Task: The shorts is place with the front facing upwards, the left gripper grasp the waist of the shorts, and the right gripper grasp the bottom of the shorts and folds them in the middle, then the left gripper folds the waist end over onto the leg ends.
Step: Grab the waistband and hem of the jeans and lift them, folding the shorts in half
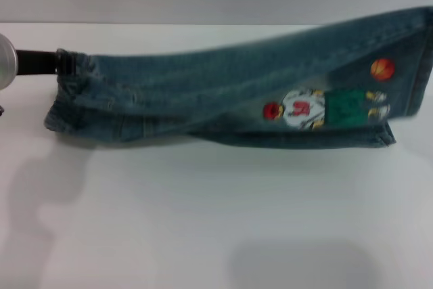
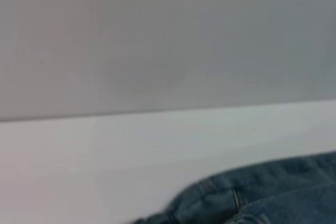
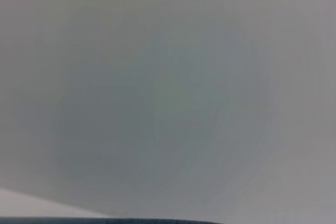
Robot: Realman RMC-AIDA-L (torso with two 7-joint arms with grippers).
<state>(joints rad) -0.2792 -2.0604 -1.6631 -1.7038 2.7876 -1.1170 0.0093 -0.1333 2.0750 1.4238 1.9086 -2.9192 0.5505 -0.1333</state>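
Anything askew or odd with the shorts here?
Nothing damaged. The shorts are folded lengthwise but lifted, not flat: the left gripper holds the waist up, and the far end rises off-frame at right. A cartoon patch shows.

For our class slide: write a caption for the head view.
Left hand lifts the waist of folded denim shorts above a white table.

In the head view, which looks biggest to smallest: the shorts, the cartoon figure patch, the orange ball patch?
1. the shorts
2. the cartoon figure patch
3. the orange ball patch
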